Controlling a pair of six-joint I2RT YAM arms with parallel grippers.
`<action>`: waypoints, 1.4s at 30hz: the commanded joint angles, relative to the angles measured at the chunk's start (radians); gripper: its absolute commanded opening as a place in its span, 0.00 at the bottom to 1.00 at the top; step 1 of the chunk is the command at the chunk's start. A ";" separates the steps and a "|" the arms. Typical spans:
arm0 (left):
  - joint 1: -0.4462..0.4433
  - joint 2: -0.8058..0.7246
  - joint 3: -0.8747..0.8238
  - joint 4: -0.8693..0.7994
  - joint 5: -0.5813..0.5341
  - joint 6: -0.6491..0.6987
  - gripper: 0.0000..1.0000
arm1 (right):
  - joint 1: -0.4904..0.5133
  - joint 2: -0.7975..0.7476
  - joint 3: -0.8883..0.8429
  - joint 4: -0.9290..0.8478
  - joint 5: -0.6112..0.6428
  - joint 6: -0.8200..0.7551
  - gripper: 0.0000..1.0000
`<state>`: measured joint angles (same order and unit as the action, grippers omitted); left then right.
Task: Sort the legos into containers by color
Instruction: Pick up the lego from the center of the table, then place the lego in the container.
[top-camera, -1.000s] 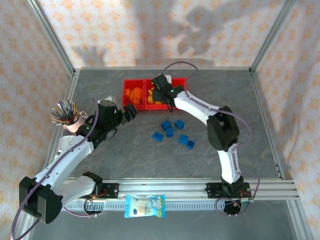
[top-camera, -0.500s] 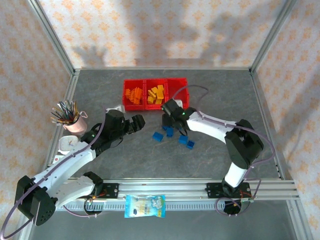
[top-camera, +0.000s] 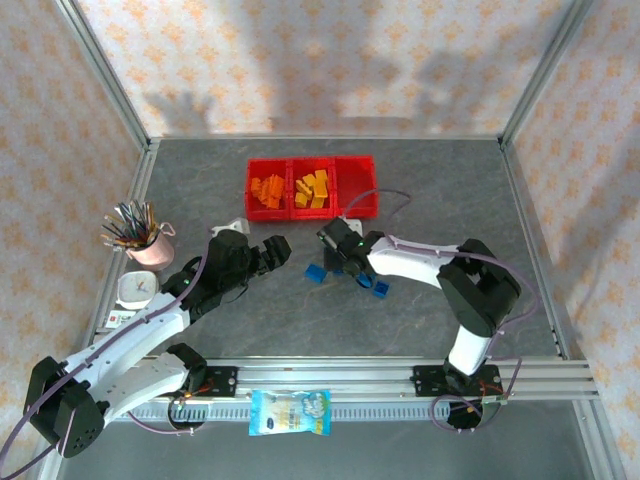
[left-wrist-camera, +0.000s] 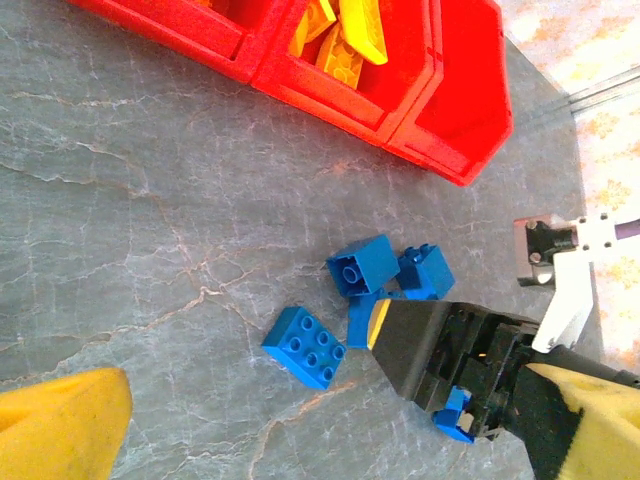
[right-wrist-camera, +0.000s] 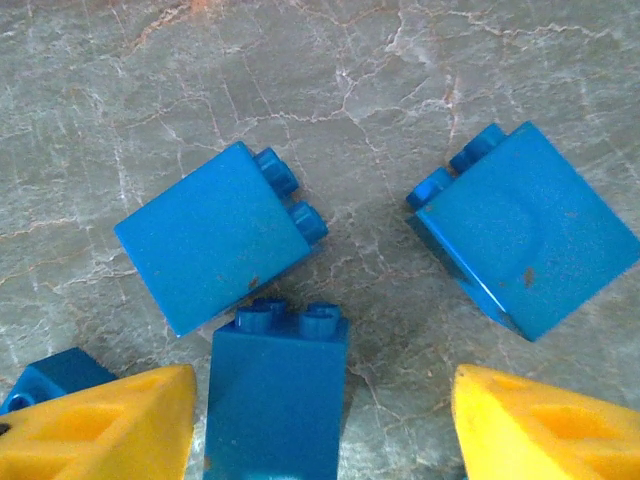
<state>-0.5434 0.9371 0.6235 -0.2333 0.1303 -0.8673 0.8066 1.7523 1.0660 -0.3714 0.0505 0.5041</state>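
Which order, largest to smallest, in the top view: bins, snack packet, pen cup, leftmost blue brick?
1. bins
2. snack packet and pen cup, pens included, look about alike; not ranked
3. leftmost blue brick, clearly smallest

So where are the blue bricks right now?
In the top view, the blue bricks lie mid-table, just nearside of the red bins, beneath the right fingers.

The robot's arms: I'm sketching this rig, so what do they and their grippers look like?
Both the left arm and right arm have white links, bulky black joints and thin purplish cables looping alongside. The left gripper and right gripper are black with yellow fingers.
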 joint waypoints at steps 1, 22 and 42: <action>-0.007 -0.021 -0.008 0.022 -0.035 -0.010 0.99 | 0.004 0.026 0.026 0.020 0.011 0.004 0.63; -0.007 0.029 0.044 0.012 -0.037 0.038 0.99 | -0.036 -0.064 0.061 -0.014 0.027 -0.037 0.28; -0.003 0.240 0.260 0.028 -0.067 0.162 0.99 | -0.280 0.274 0.577 0.022 0.123 -0.226 0.30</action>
<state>-0.5434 1.1622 0.8444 -0.2279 0.0952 -0.7425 0.5308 1.9614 1.5700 -0.3454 0.1211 0.3237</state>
